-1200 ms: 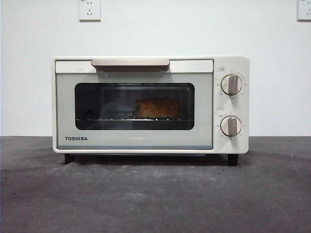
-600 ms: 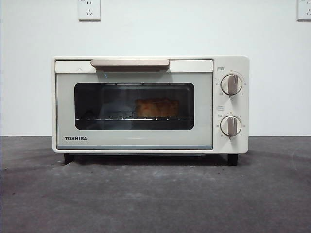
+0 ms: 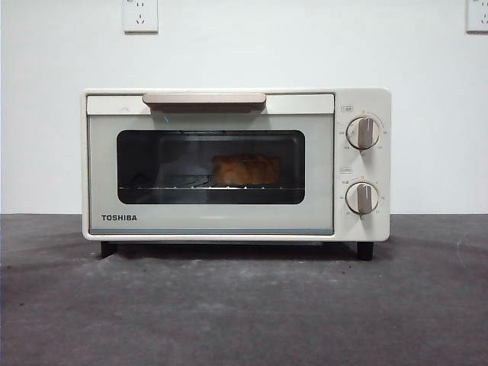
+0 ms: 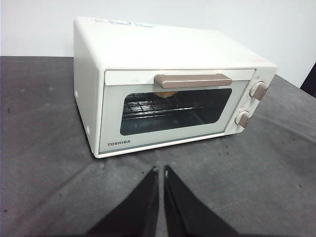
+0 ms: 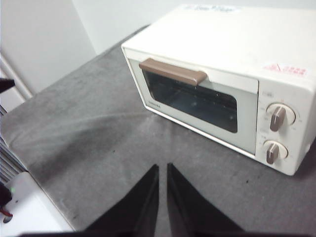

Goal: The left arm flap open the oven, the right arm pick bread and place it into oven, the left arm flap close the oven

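With the oven (image 3: 236, 164) door closed and the bread (image 3: 245, 169) on its rack, the left tool (image 4: 161, 170) and right tool (image 5: 162, 167) hang clenched, empty, above the near bench (image 3: 244, 305).

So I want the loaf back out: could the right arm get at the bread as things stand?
Probably not. The bread sits on the rack inside the oven, and the door is shut in front of it. The right gripper hangs back over the table, jaws nearly together. The door must open first.
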You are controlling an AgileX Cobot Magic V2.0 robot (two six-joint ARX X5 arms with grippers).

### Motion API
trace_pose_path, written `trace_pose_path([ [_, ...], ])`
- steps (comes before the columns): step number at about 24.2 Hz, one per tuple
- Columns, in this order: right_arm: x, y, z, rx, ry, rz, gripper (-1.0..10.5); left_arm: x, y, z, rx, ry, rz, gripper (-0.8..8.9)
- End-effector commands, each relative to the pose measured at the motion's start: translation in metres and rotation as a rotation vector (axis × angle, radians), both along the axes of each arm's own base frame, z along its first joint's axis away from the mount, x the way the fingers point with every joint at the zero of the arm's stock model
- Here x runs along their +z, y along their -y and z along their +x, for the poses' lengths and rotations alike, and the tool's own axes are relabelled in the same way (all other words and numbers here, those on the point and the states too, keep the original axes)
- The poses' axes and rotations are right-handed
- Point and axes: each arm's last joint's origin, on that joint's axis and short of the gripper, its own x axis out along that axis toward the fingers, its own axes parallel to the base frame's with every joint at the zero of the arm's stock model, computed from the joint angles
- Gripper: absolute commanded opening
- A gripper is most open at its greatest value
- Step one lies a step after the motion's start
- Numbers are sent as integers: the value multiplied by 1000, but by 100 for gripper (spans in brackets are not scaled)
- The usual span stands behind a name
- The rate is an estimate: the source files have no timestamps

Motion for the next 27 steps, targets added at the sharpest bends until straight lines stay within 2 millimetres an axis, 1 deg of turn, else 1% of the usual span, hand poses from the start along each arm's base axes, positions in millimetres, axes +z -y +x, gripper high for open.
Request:
trace_pose_path([
  [1,7,0,-1,7,33,16,24,5,0,-1,-1,28,13,28],
  [8,7,0,-1,7,33,16,24,0,0,2,-2,15,11,28],
  [11,7,0,-1,7,33,16,24,-5,-1,10,3,51,13,28],
  [13,7,0,-1,7,33,16,24,-12,-3,20,51,81,14,28],
  [16,7,0,-1,7,33,16,24,-32,-8,38,183,111,6,28],
  [18,7,0,-1,7,33,16,24,-50,-12,49,274,107,5,28],
  [20,7,0,-1,7,33,16,24,-68,-14,56,338,93,18,28],
  [24,7,0,-1,7,33,16,24,-99,-18,61,457,50,45,28],
  [27,7,0,-1,7,33,16,24,-112,-20,61,521,35,61,28],
])
